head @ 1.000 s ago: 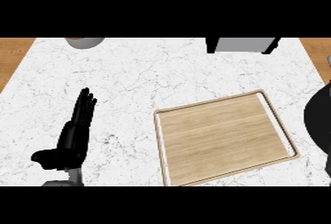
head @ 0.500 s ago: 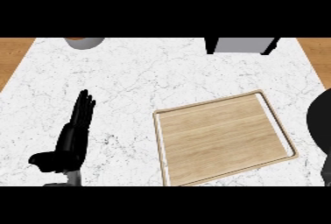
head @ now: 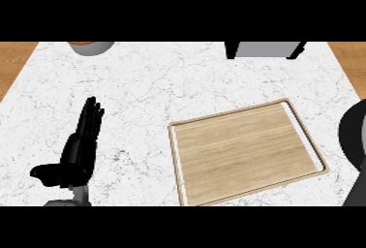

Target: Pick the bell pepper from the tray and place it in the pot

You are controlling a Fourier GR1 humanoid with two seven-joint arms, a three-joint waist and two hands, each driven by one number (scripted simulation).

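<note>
Shifted slightly left, the left robot hand (head: 76, 154) rests flat, fingers straight, beside the bare wooden tray (head: 247, 152).

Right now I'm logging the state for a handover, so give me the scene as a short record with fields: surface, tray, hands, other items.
surface: white marble counter top
tray: light wooden square tray, right of centre, nothing visible on it
bell pepper: not visible
left hand: black hand, open, fingers straight, resting at lower left
right hand: not identifiable
dark shape: black rounded form at right edge, unidentifiable
far edge: grey round vessel at left; grey box-like object at right
</note>
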